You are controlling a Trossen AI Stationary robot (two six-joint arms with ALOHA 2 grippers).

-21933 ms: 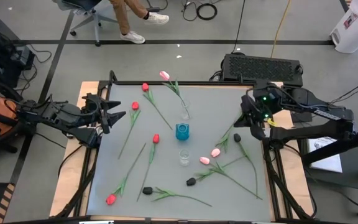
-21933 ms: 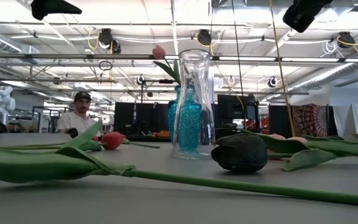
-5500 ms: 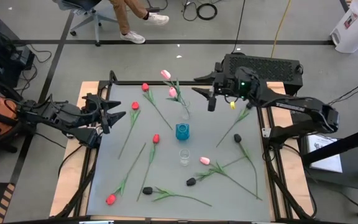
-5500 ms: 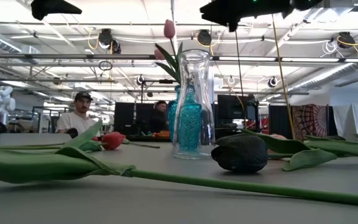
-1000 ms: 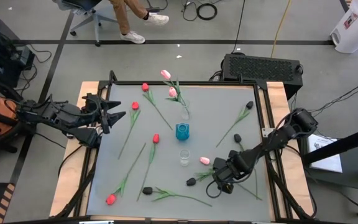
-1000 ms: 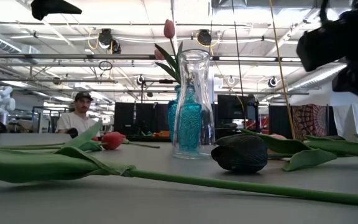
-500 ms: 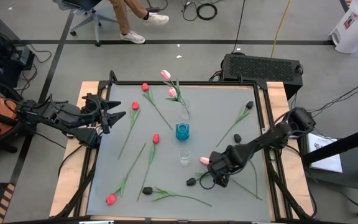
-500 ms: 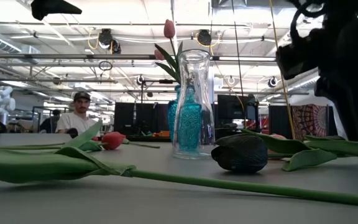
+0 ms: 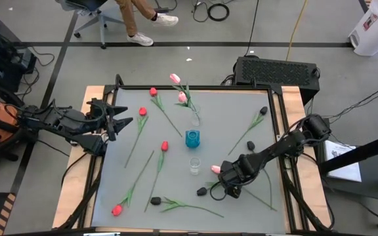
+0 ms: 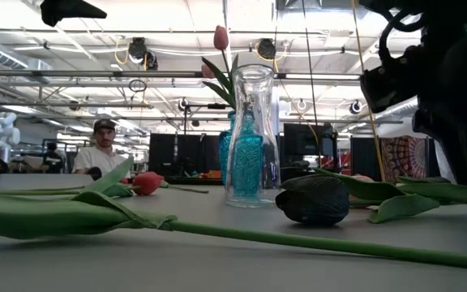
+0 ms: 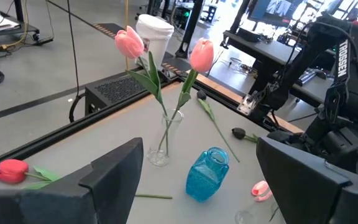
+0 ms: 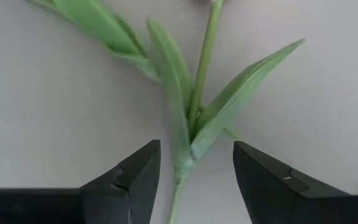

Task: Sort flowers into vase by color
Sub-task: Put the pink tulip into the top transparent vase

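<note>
Tulips lie scattered flat on the grey table [image 9: 176,177]: red ones [image 9: 165,145] on the left, black ones [image 9: 250,145] on the right and near side, one pink head [image 9: 215,169]. Two pink tulips [image 11: 197,56] stand with their stems in a clear vase [image 9: 195,118]. A blue vase [image 9: 192,138] and a small clear vase [image 9: 194,165] stand mid-table. My right gripper [image 12: 191,168] points down, open, its fingers on either side of a leafy green stem [image 12: 194,118] without touching it. That stem's head is out of view. My left gripper [image 11: 201,149] waits open at the left edge.
A black tulip head [image 10: 313,200] and a long stem [image 10: 298,243] lie close to the near edge. My right arm [image 9: 274,152] reaches in slantwise from the right edge over crossing stems. A person sits in the room behind the table [image 10: 100,154].
My right gripper has moved down and toward the table's near edge, low over the crossing stems near the pink head. A second pink tulip now stands in the clear vase; the vases have not moved.
</note>
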